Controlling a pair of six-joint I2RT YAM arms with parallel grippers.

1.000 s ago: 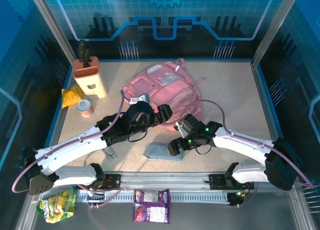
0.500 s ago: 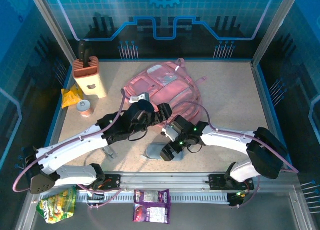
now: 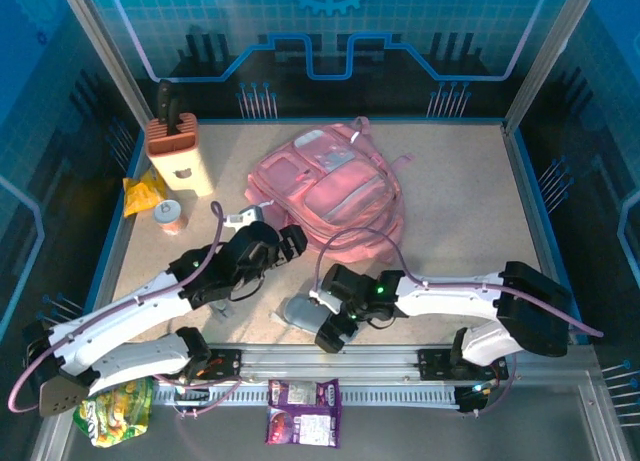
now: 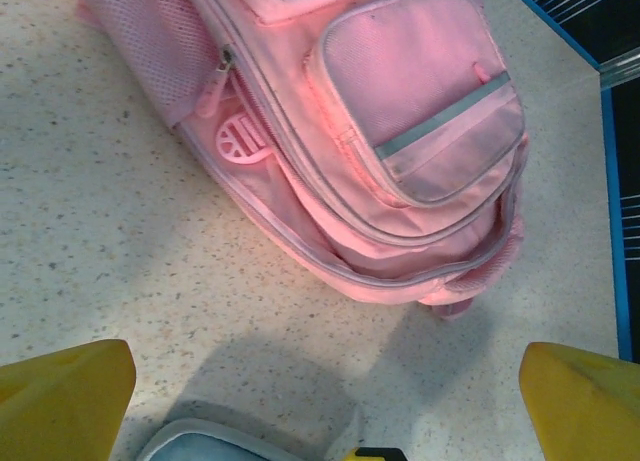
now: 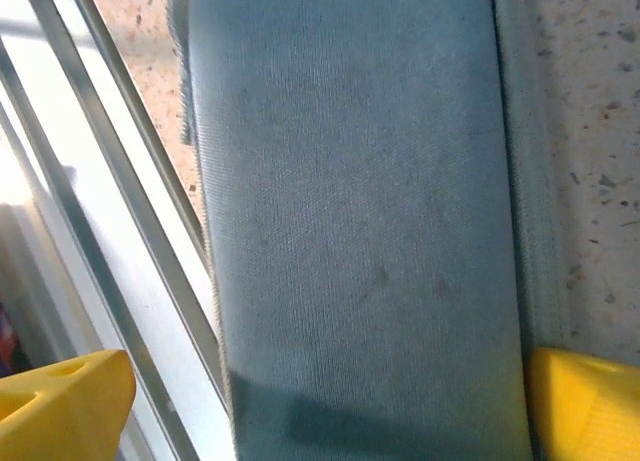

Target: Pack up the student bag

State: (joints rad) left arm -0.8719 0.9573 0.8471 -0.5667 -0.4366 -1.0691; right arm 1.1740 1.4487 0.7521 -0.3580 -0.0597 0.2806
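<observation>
Student bag (image 4: 400, 151): upper part cut off by the left wrist view's top edge.
Grey case (image 5: 360, 221): both ends run out of the right wrist frame.
Purple packet (image 3: 303, 413): print too small to read.

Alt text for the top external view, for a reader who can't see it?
A pink bag lies flat at centre. Both arms reach in from the near edge: the right gripper, jaws open, over a grey pencil case; the left gripper, jaws open, just short of the bag. A knife block stands far left.
</observation>
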